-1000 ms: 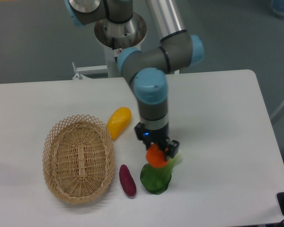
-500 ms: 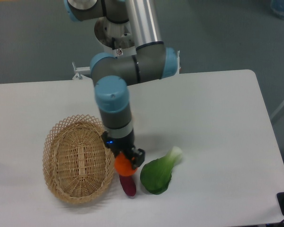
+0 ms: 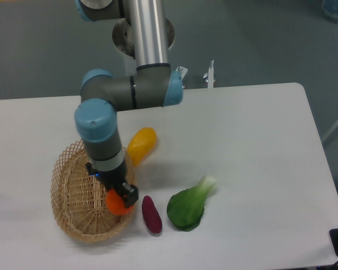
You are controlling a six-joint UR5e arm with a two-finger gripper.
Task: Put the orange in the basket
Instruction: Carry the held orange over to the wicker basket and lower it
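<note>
Over the right inner edge of the basket hangs the gripper, clenched on the orange, which sits just inside the rim, not yet set down. Letting go well means carrying it a bit further left toward the middle, then lowering before opening, since round fruit could roll. Woven wicker, lattice rim; smooth white table; beside it a yellow fruit, purple yam, leafy greens.

arm: elbow bent, wrist pointing down | tool: clamped on load
</note>
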